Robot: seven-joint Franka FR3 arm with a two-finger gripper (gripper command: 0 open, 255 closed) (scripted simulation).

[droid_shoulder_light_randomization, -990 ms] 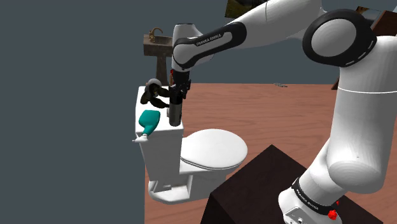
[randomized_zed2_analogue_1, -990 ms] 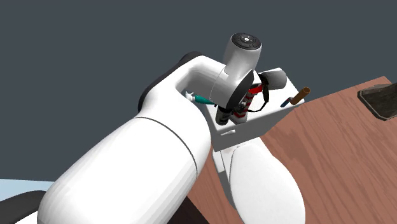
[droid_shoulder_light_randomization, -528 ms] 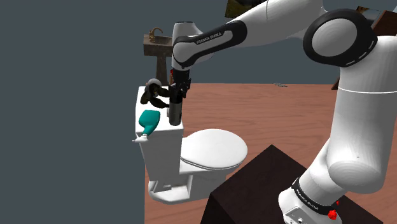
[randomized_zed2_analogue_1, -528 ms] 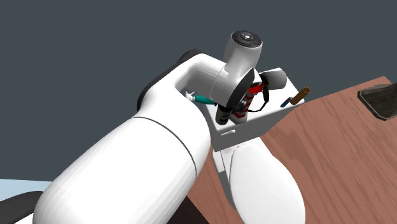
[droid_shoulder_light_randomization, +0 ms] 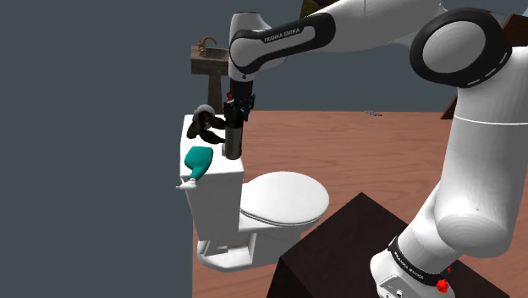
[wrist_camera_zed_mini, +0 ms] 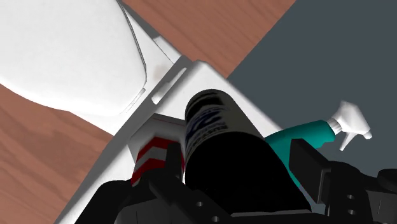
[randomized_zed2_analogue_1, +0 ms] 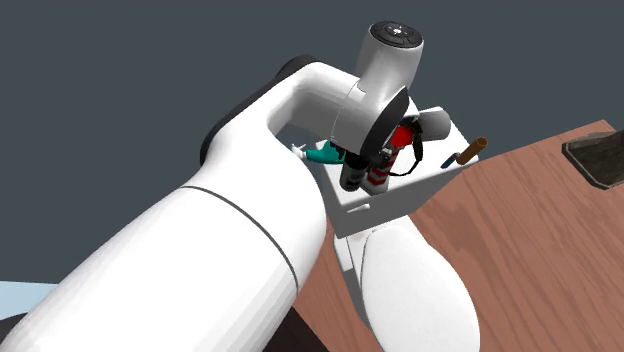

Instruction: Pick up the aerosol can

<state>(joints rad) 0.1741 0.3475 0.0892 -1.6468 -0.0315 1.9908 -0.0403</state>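
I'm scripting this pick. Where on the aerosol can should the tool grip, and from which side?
Likely its round side wall, near the top, coming straight down: the aerosol can is a slim upright cylinder, and a black item crowds it sideways. The tool clasps it that way.

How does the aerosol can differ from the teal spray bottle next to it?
The aerosol can is dark, the spray bottle teal. The aerosol can stands upright between the fingers; the spray bottle lies on its side, untouched. Both are over the toilet tank.
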